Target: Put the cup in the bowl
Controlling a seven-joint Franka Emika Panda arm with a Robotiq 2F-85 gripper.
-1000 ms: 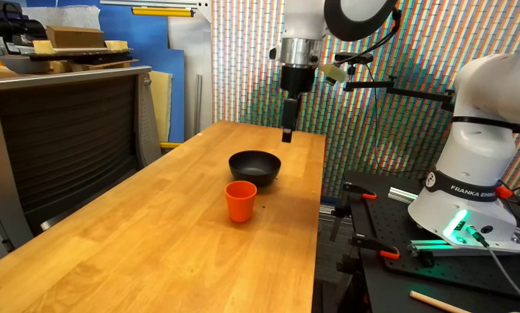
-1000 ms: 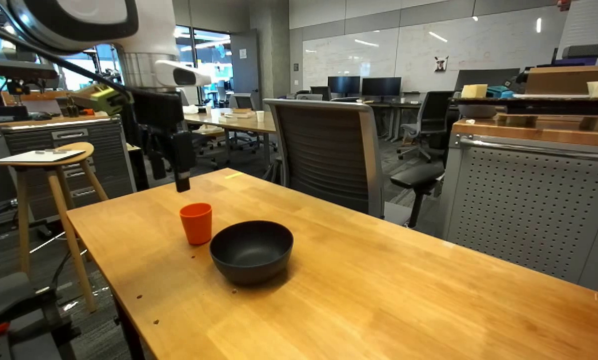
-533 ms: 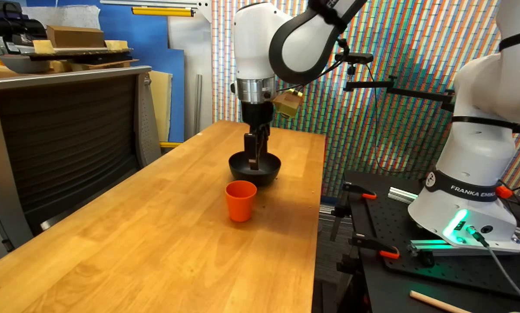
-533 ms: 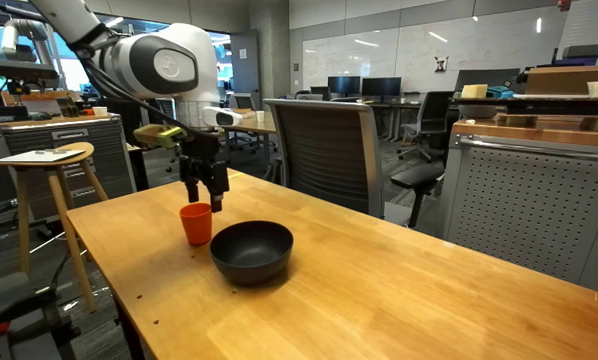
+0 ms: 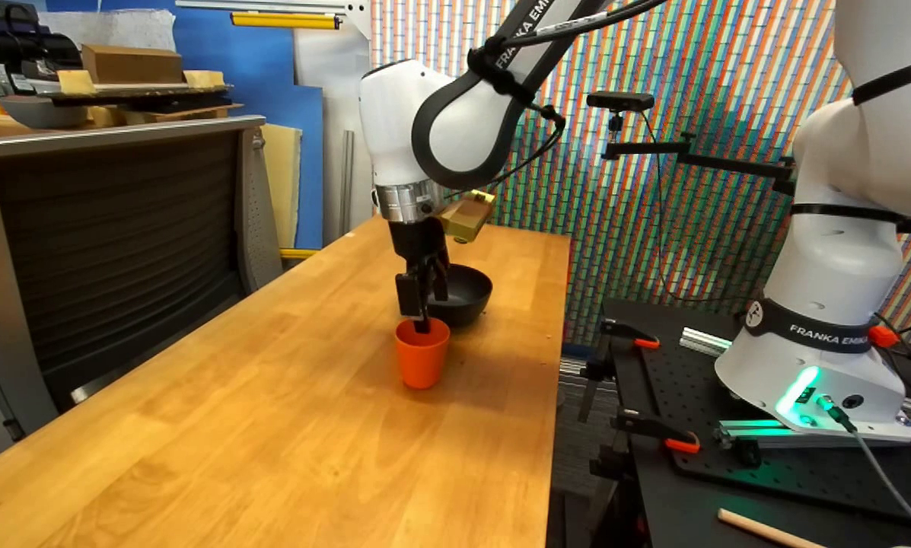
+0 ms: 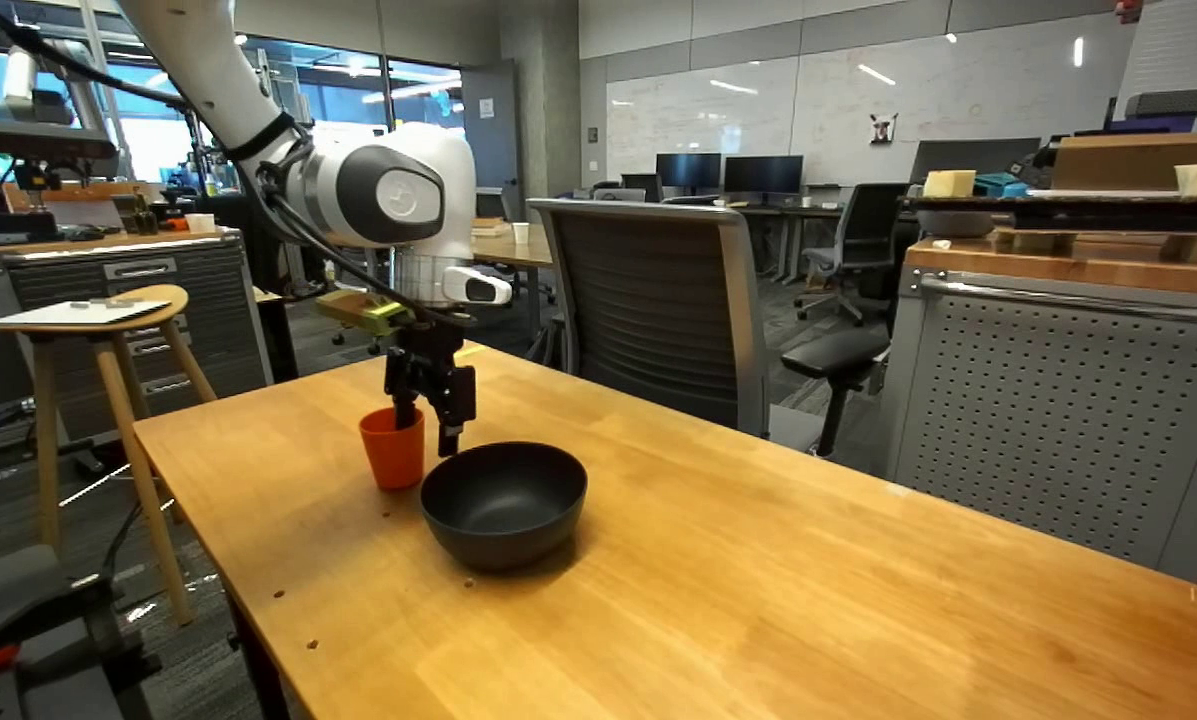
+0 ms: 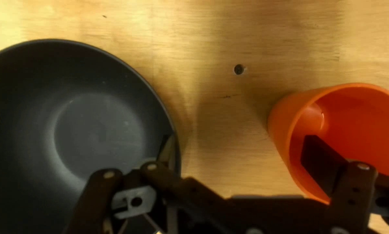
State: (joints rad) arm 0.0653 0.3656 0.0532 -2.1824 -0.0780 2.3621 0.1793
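Tons of office stuff around this wooden table (image 6: 808, 620)
So in an exterior view there's a dark-backed chair (image 6: 648, 310) beside the table's edge, plus a gray cart (image 6: 1068, 420) with a perforated side. A round-seated wooden stool (image 6: 166, 298) has a white sheet (image 6: 58, 315) lying on it. Way back, two dark monitors (image 6: 763, 173) sit side by side in front of a big whiteboard (image 6: 838, 100). In an exterior view, a colorful patterned backdrop (image 5: 729, 91) rises behind the table.

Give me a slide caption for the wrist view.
Orange cup and black bowl stand apart on the wooden table, the open jaws spanning from the cup's mouth to the bowl's rim.
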